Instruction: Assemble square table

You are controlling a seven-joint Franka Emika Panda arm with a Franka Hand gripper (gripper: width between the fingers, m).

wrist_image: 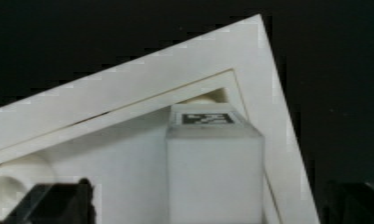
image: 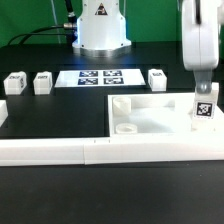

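Observation:
The square table slab (image: pixel 150 112) is white with a raised rim and lies flat next to the border wall. My gripper (image: pixel 202 92) is open above a white tagged leg post (image: pixel 204 110) that stands upright in the slab's corner at the exterior view's right. In the wrist view the leg post (wrist_image: pixel 216 165) runs between my dark fingers (wrist_image: pixel 59 205) down to the slab's pointed corner (wrist_image: pixel 184 85); its tag faces the camera. I cannot tell whether the leg's end is fully in the corner hole. Three more leg posts lie on the black table: two (image: pixel 14 83) (image: pixel 42 82) at the left, one (image: pixel 158 78) behind the slab.
The marker board (image: pixel 100 77) lies flat in front of the robot's white base (image: pixel 100 30). The long low white border wall (image: pixel 90 150) runs along the near side and bends up at the left (image: pixel 3 113).

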